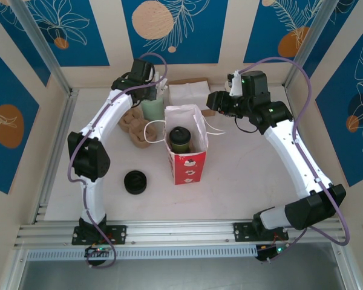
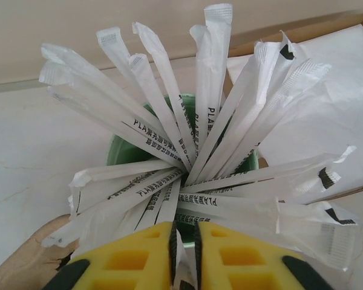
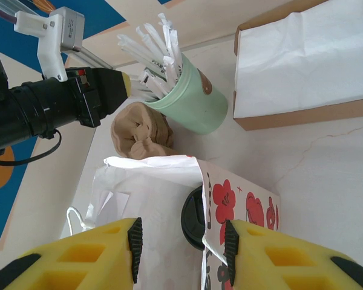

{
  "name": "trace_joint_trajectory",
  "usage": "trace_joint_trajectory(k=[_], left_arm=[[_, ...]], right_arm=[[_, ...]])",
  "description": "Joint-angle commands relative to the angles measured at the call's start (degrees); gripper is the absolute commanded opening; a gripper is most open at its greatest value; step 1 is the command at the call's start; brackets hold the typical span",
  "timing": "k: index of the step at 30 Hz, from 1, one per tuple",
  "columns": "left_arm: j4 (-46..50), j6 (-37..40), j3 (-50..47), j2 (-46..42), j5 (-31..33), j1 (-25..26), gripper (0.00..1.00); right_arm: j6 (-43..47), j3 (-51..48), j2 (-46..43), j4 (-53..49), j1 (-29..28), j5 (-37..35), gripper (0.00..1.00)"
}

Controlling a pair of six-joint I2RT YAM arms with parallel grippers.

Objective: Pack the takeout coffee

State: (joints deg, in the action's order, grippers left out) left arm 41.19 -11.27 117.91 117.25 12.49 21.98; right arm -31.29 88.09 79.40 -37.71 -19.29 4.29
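The takeout coffee (image 1: pixel 180 138), a small dark cup with a round black lid (image 3: pixel 194 218), stands inside the open red-and-white bag (image 1: pixel 186 158). My right gripper (image 3: pixel 180 241) is open behind the bag, and its jaws are clear of the bag's flowered side wall (image 3: pixel 248 208). My left gripper (image 2: pixel 185 232) is over the green cup (image 1: pixel 151 109) full of paper-wrapped straws (image 2: pixel 169 139). Its yellow fingers (image 2: pixel 133 257) are shut on one wrapped straw (image 2: pixel 181 254) at the near rim.
A cardboard box of white napkins (image 1: pixel 189 92) sits at the back, right of the green cup. A brown pulp cup carrier (image 1: pixel 135 125) lies left of the bag. A low stack of black lids (image 1: pixel 135 182) rests at front left. The bag's white handles (image 1: pixel 152 130) droop sideways.
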Motion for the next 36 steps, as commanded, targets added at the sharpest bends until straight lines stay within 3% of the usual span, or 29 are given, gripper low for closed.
trace_joint_trajectory(k=[1, 9, 16, 30, 36], left_arm=[[0.45, 0.88, 2.59, -0.92, 0.69, -0.8, 0.11], [1.34, 1.69, 4.16, -5.46, -0.48, -0.71, 0.02], [2.97, 2.68, 4.66, -14.18, -4.11, 0.18, 0.01], [7.05, 4.19, 5.32, -31.42, -17.99, 6.5, 0.02], [6.43, 1.32, 3.61, -36.64, -28.29, 8.66, 0.03]], right_arm=[[0.2, -0.69, -0.73, 0.73, 0.47, 0.52, 0.43], [1.39, -1.49, -2.02, 1.57, 1.04, -1.43, 0.43], [1.59, -3.26, -3.73, 4.37, 2.75, -3.54, 0.43], [0.97, -4.23, -3.53, 5.88, 4.97, -2.98, 0.42], [1.05, -4.59, -3.46, 5.98, 5.49, -3.06, 0.42]])
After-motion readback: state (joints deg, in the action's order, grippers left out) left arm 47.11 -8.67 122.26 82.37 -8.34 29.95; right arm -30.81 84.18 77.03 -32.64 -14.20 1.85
